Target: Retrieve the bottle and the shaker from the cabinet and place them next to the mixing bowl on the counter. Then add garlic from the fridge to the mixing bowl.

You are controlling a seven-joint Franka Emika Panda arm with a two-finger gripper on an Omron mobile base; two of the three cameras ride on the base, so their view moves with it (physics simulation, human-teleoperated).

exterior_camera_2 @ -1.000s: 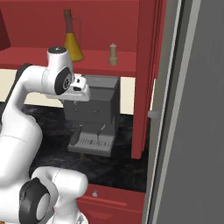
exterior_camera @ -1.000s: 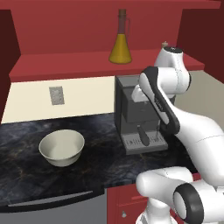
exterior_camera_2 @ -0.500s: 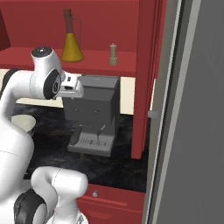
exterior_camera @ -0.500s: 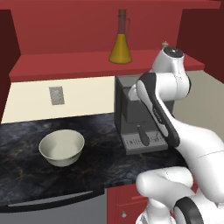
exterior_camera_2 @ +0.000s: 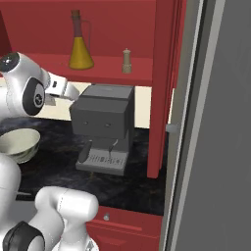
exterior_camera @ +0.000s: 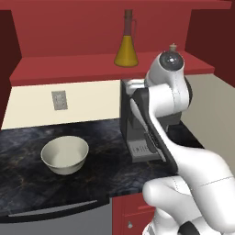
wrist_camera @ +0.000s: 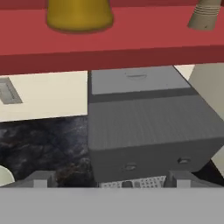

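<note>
The amber cone-shaped bottle (exterior_camera: 126, 46) (exterior_camera_2: 80, 46) stands on the red cabinet shelf (exterior_camera: 69, 69), and its base (wrist_camera: 78, 13) shows at the top of the hand view. To its right on that shelf is the small shaker (exterior_camera_2: 127, 61) (wrist_camera: 205, 13), half hidden by my wrist in the left base view (exterior_camera: 173, 47). The cream mixing bowl (exterior_camera: 64, 154) (exterior_camera_2: 17, 144) rests on the black counter (exterior_camera: 27, 188). My gripper (exterior_camera_2: 73, 93) (wrist_camera: 110, 180) hangs open and empty over the coffee machine, below the shelf. The garlic is out of view.
A dark grey coffee machine (exterior_camera_2: 103, 127) (wrist_camera: 144, 118) sits on the counter under the shelf, right of the bowl. A red cabinet side panel (exterior_camera_2: 162, 88) and the tall grey fridge front (exterior_camera_2: 215, 147) close off the right. A wall outlet (exterior_camera: 59, 100) is behind the bowl.
The jaws have stayed open. The arm has swung leftward, carrying the hand over the coffee machine's left side.
</note>
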